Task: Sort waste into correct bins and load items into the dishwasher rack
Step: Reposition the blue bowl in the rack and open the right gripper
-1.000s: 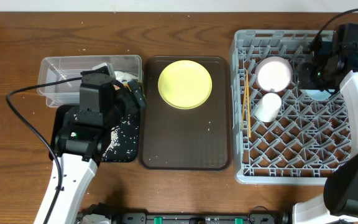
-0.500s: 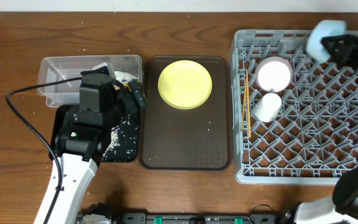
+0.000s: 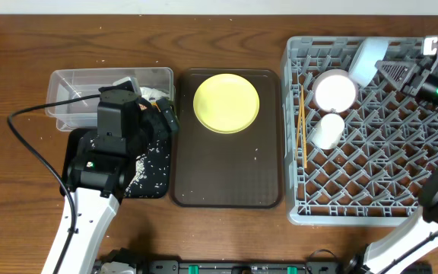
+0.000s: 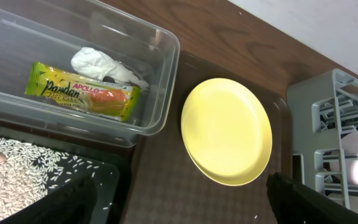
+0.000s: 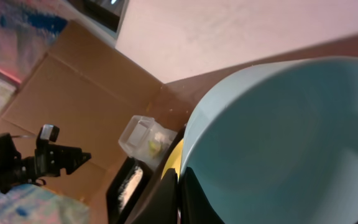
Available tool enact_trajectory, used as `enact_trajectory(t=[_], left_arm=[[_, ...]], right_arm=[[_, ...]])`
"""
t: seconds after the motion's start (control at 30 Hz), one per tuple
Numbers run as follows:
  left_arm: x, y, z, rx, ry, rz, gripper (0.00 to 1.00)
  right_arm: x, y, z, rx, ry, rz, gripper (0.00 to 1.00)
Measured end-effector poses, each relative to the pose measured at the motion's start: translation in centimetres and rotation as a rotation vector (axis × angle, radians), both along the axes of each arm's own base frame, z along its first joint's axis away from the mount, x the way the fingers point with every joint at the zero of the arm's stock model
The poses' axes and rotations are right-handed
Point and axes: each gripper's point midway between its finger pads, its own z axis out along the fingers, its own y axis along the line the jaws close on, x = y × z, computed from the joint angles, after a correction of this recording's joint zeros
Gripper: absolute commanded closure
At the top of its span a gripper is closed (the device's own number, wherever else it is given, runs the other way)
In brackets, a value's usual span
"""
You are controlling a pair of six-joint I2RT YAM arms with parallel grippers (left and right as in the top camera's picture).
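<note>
Left arm: it rises from the near table edge, with its wrist over the black tray (image 4: 110, 177) and its camera tipped down.
Left gripper (image 4: 179, 186): the 2 fingers are spread wide and hold nothing. It hangs above the line where the black tray meets the brown tray (image 3: 226, 175).
Tub (image 4: 160, 81): it sits just behind the black tray. The wrapper (image 4: 82, 93) and tissue (image 4: 101, 65) lie inside, touching each other.
Rice (image 4: 17, 180): it is scattered across the black tray, below the left wrist.
Plate (image 3: 226, 103): it lies flat at the far end of the brown tray, ahead of the spread fingers and clear of both.
Rack (image 3: 356, 190): the chopsticks (image 3: 302, 122) lie along its left side. The white bowl (image 3: 334, 90) and cup (image 3: 328, 131) sit just beside them.
Right arm: it is over the rack's far right corner, with the wrist turned toward the left.
Right gripper (image 5: 180, 186): the fingers are pressed together on the rim of the blue bowl (image 3: 367, 57).
Blue bowl: it is tilted on edge to the left of the fingers, over the rack's far side and just beyond the white bowl.
</note>
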Motion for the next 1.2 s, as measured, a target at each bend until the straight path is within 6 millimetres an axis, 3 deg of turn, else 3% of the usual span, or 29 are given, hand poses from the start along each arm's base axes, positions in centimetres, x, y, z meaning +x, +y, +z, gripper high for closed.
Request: enact_trajectory(t=[0.33,0.43,0.6,0.67,0.8,1.2], left_arm=[[0.0,0.0,0.0,0.000,0.000,0.000,0.10],[0.0,0.0,0.0,0.000,0.000,0.000,0.10],[0.0,0.0,0.0,0.000,0.000,0.000,0.10],[0.0,0.0,0.0,0.000,0.000,0.000,0.10],[0.0,0.0,0.0,0.000,0.000,0.000,0.10],[0.0,0.0,0.0,0.000,0.000,0.000,0.10]], right_arm=[[-0.6,-2.0,-0.7,0.043,0.030,-0.031,0.99],[-1.1,-3.6,-0.8,0.067,0.061,-0.069,0.91],[-2.3,-6.5,-1.4,0.107,0.141,-0.153,0.87],[-2.8,-7.7,-1.8,0.120,0.184,-0.191,0.78],[-3.5,-9.3,-3.1,0.120,0.269,-0.261,0.77],[-4.1,-10.4,-5.9,0.024,0.429,-0.359,0.69]])
